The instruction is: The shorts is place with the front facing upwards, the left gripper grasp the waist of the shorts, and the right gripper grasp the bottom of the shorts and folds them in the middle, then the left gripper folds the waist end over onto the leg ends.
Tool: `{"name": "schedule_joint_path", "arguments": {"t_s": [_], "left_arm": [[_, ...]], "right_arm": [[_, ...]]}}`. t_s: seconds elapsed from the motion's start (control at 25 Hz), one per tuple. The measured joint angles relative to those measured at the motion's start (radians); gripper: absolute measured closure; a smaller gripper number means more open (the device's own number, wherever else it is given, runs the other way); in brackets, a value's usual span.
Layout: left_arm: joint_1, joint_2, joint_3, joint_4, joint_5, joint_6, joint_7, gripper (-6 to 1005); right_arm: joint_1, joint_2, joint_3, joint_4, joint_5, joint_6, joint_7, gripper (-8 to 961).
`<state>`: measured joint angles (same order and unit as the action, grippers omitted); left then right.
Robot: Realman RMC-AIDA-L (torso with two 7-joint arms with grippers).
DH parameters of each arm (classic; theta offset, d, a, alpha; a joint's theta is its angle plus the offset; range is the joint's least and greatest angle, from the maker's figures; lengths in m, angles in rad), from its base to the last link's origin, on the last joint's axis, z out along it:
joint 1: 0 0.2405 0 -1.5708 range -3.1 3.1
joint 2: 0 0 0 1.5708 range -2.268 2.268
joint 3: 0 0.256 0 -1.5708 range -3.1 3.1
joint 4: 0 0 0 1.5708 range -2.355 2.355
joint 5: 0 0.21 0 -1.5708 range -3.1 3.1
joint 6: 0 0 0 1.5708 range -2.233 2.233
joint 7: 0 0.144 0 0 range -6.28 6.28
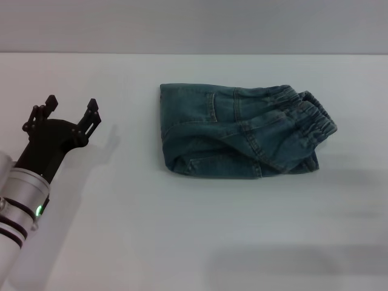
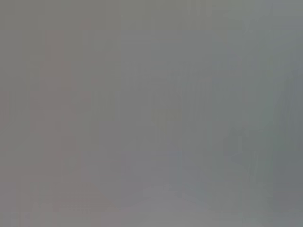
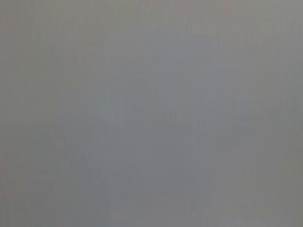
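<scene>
Only a plain grey surface (image 2: 151, 113), featureless

We observe a plain white surface (image 1: 182, 242) under soft, even light; behind its far edge stands a grey wall (image 1: 194, 24).

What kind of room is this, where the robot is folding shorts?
Probably a robot test lab, not a home: a bare white table, one pair of folded denim shorts, and the left gripper hanging beside them, jaws open.

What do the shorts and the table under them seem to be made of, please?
The shorts look like blue denim: faded wash, visible seams, a gathered elastic waistband. The table looks like a smooth, matte white surface, perhaps laminate; its material is unclear.
</scene>
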<state>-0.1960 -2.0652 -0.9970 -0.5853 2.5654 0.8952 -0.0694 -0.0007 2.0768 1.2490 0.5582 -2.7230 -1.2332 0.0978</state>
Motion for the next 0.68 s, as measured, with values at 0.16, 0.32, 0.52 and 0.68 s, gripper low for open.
{"name": "schedule_joint_path", "arguments": {"t_s": [0.16,0.32,0.52,0.68], "left_arm": [[0.016,0.005,0.014,-0.024,0.006,-0.018,-0.028,166],[0.0,0.006,0.016,-0.007,0.029,-0.028,-0.017,167],[-0.027,0.002,-0.012,0.036,0.033,0.031,-0.011,170],[-0.033,0.005,-0.013,0.052,0.042,0.096,-0.003,170]], "right_arm": [[0.014,-0.008,-0.008,-0.021,-0.005,0.007,0.116,149],[0.03,-0.006,-0.006,-0.053,-0.055,-0.018,0.12,149],[0.097,0.013,-0.024,-0.152,-0.02,-0.086,0.044,149],[0.154,0.007,-0.062,-0.202,0.041,-0.098,0.047,149]]}}
